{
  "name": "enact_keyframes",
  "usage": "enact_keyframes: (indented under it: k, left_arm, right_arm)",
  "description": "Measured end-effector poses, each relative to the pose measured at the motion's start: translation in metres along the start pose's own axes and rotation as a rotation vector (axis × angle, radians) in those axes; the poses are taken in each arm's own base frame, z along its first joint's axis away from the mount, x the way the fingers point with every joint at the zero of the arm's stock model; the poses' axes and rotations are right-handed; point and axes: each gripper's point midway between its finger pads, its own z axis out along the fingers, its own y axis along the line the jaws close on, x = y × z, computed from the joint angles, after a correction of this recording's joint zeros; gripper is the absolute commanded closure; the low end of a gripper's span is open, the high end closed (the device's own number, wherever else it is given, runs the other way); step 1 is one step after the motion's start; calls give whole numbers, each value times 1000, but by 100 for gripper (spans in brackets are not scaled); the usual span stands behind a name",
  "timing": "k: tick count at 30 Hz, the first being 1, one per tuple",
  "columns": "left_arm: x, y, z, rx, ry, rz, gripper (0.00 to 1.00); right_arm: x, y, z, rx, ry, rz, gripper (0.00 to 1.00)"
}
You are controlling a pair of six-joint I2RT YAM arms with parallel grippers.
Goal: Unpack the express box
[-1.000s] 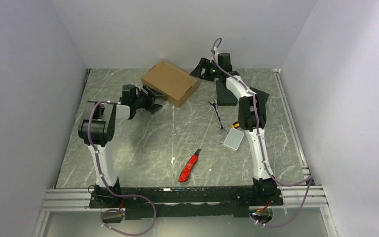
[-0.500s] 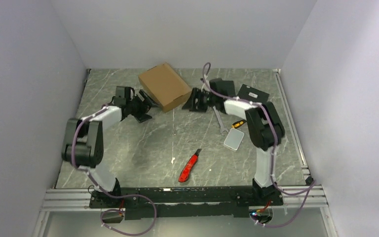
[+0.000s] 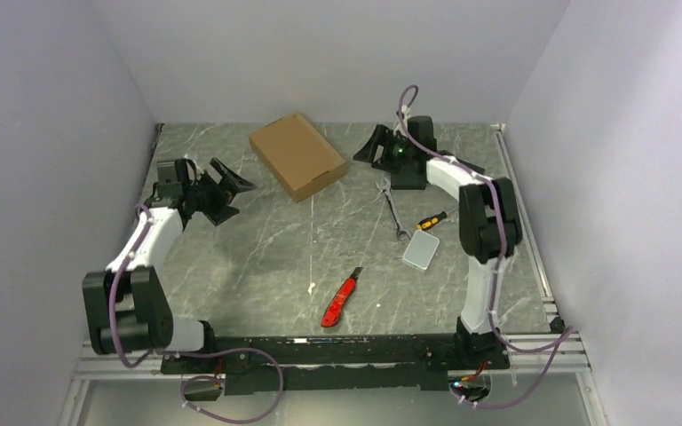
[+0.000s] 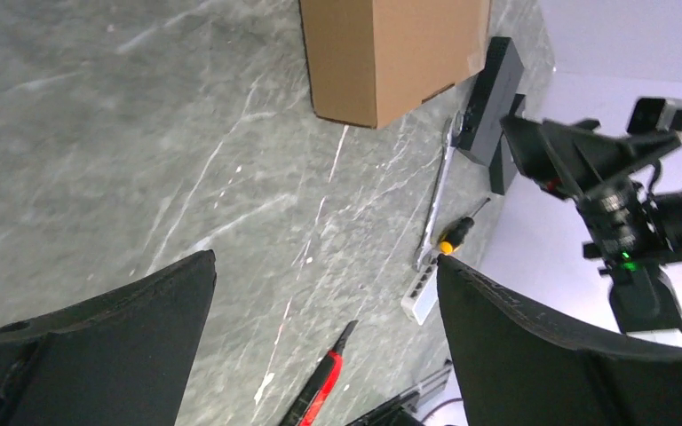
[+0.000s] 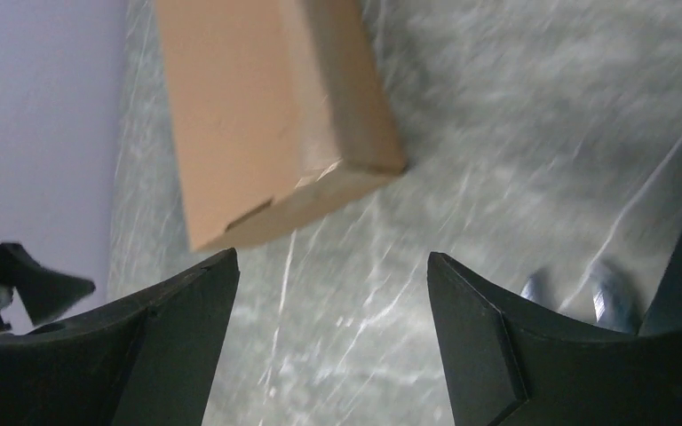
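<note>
The box [image 3: 297,155] lies flat and closed on the far middle of the worktop [image 3: 257,257], turned at an angle. The left pincer [image 3: 233,197] hangs to its left, spread wide and empty, apart from the cardboard; its wrist view shows a box corner ahead, past the gaping fingers [image 4: 124,346]. The right pincer [image 3: 366,146] sits on the box's right, likewise wide open and gripping nothing, close to the box's edge but not touching. A wrench [image 3: 393,209], a screwdriver [image 3: 432,220], a pale case [image 3: 420,251] and a red knife [image 3: 341,299] lie nearer the front edge
</note>
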Motion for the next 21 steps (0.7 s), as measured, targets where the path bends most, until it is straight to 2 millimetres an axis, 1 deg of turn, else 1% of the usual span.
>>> enact_keyframes:
  k: [1, 3, 6, 9, 12, 15, 17, 19, 21]
  left_arm:
    - [0, -2, 8, 19, 17, -9, 1]
    - [-1, -2, 24, 39, 43, -28, 2]
    - [-8, -2, 52, 59, 60, -50, 2]
    - [-14, -8, 83, 79, 68, -40, 5]
    - [-19, -13, 112, 99, 68, -15, 10]
    - [-22, -9, 140, 101, 66, 0, 12]
    - [-22, -2, 155, 74, 63, 8, 13]
    - [-23, 2, 165, 46, 57, 21, 19]
    - [-23, 1, 171, 26, 57, 39, 24]
  right_arm:
    - [-10, -10, 9, 8, -10, 7, 18]
    - [-20, -26, 29, 17, -6, 21, 17]
    - [-23, -37, 61, 5, 9, 37, 18]
    - [-19, -42, 90, -7, 27, 35, 25]
    - [-16, -34, 111, -31, 40, 15, 31]
    - [-15, -21, 121, -51, 43, -6, 40]
    - [-12, -11, 123, -61, 53, -22, 45]
    - [-8, -4, 126, -69, 59, -41, 52]
    - [1, -1, 129, -72, 74, -52, 58]
